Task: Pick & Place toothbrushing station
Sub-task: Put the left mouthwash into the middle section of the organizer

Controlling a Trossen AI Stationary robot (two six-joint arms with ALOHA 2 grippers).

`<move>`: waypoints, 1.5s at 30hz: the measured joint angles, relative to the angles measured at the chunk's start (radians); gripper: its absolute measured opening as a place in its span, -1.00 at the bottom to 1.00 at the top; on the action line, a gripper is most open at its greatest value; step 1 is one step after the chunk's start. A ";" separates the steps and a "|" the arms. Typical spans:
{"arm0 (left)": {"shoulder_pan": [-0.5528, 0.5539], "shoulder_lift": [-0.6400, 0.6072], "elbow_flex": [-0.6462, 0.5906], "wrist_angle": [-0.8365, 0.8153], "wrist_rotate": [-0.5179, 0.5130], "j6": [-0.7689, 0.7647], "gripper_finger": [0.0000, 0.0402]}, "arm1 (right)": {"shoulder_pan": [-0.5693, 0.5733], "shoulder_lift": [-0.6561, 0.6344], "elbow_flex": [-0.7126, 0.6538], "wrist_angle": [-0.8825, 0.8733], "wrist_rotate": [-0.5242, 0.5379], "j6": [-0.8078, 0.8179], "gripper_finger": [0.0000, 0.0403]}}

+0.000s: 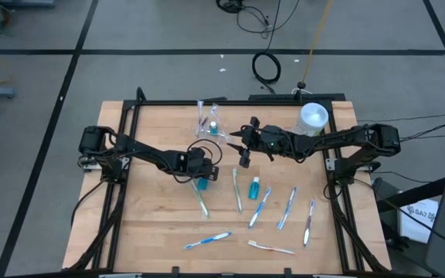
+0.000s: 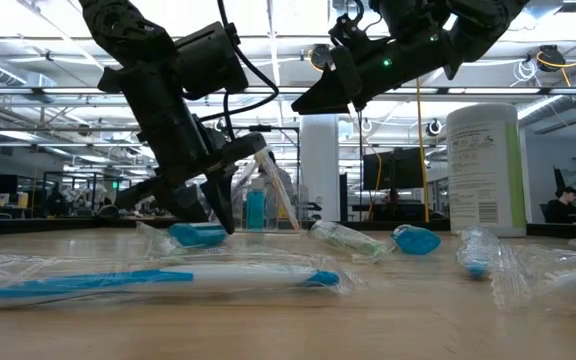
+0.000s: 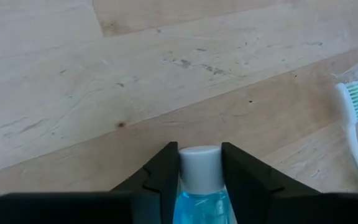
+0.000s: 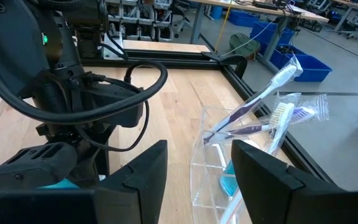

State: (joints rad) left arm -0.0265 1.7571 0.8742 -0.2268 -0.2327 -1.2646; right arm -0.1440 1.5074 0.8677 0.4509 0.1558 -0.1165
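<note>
The left hand [image 3: 200, 186] is down at the desk [image 1: 153, 224] near its middle, its two dark fingers [image 3: 160, 180] closed narrowly on a teal mouthwash bottle [image 3: 199, 186], one finger pressed against each side of the white cap. The right hand [image 4: 194, 180] hangs above the desk just beside the clear cup [image 4: 219, 158], its fingers spread with a wide gap and gripping nothing. The cup stands toward the back of the desk and holds a few wrapped toothbrushes [image 4: 263, 93] leaning out of it. A second teal bottle [image 1: 254, 188] lies on the desk among loose toothbrushes [image 1: 207, 240] scattered across the front half. A white canister [image 1: 313, 118] stands at the back right.
</note>
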 joint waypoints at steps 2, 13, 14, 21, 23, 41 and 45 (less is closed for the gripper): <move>0.000 0.001 0.000 0.000 0.000 0.003 -0.35 | 0.000 0.000 0.000 0.000 0.000 0.000 -0.14; -0.001 -0.001 0.000 0.001 0.000 0.027 -0.52 | 0.000 0.000 0.000 0.000 0.000 0.000 -0.14; -0.001 -0.001 0.000 0.001 -0.001 0.029 -0.52 | 0.000 0.000 0.000 0.000 0.000 0.000 -0.14; 0.001 -0.003 0.000 0.003 -0.002 0.057 -0.43 | 0.000 0.000 0.000 0.000 0.000 0.000 -0.14; 0.004 -0.004 0.000 0.018 -0.006 0.072 -0.42 | 0.000 0.000 0.000 0.000 0.000 0.000 -0.14; 0.069 -0.179 -0.002 0.028 -0.109 0.301 -0.42 | 0.000 0.000 0.000 -0.016 0.000 0.000 -0.14; 0.093 -0.207 -0.002 0.040 -0.138 0.354 -0.42 | 0.000 0.000 0.000 -0.027 0.000 0.000 -0.14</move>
State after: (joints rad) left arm 0.0661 1.5504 0.8726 -0.1872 -0.3710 -0.9107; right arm -0.1441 1.5074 0.8680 0.4240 0.1556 -0.1166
